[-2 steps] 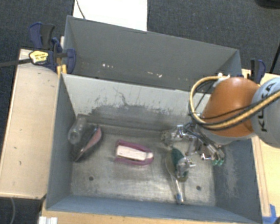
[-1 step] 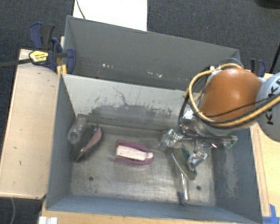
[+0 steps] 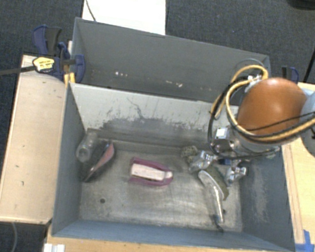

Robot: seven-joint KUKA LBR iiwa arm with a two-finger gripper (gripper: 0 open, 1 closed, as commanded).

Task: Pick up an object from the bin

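Claw (image 3: 221, 166) is right over a silvery spoon (image 3: 217, 198); can't tell if it's open. Spoon's probably stiff, light and slick, so I'd grab mid-handle.

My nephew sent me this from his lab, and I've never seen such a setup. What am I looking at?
One camera looks down into a grey metal bin from above, a little to one side. The big thing at the right with the orange cover and cables is a robot arm. At its end sits the gripper, the grasping part, lowered into the bin's right side. Right by it lies a long silvery metal piece. In the middle lies a purple and white thing, and at the left a dark pinkish thing beside a pale cylinder. Whether anything is held, I cannot tell.
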